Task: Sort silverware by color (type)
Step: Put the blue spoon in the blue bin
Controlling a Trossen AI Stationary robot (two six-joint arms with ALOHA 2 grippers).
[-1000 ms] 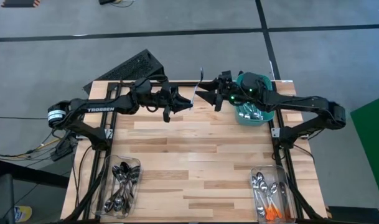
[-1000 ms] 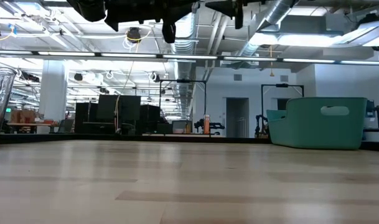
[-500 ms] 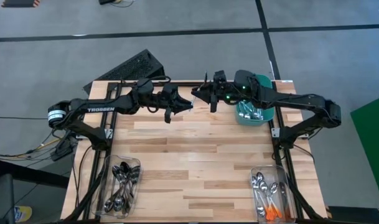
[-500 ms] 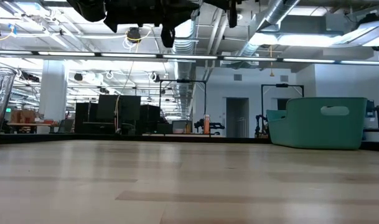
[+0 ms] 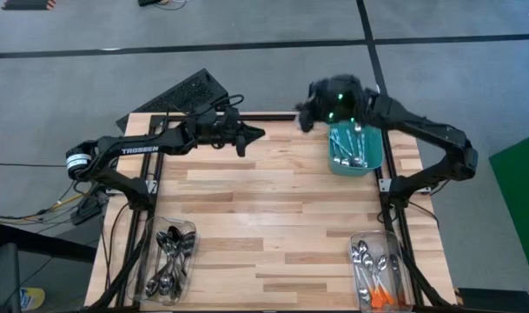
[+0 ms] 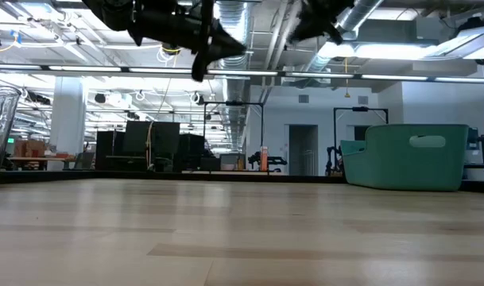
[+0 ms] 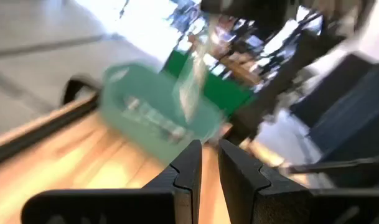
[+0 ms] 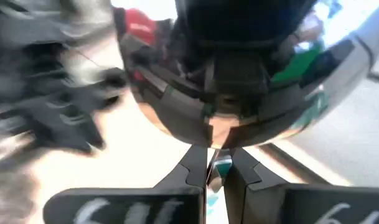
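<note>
My right pincer [image 8: 209,169] is clenched on 1 spoon [image 8: 226,81]. In its wrist view the shiny bowl stands right above the fingertips and fills most of the picture; I cannot tell the handle's colour. From above, this pincer hangs over the far edge of the table [image 5: 273,209], just beside the teal tub [image 5: 379,158], which sits at the far right corner with several more spoons [image 5: 347,155] lying in it.

My left pincer [image 5: 249,135] hovers near the far edge too, left of centre, pointing toward the right one and clear of it. Its 2 fingers [image 7: 188,163] are almost together, with a thin gap and nothing between them.

Near the front edge are 2 clear bins: the left bin [image 5: 192,229] holds dark metal spoons [image 5: 168,256], and the right bin [image 5: 354,240] holds orange-handled spoons [image 5: 377,291].
</note>
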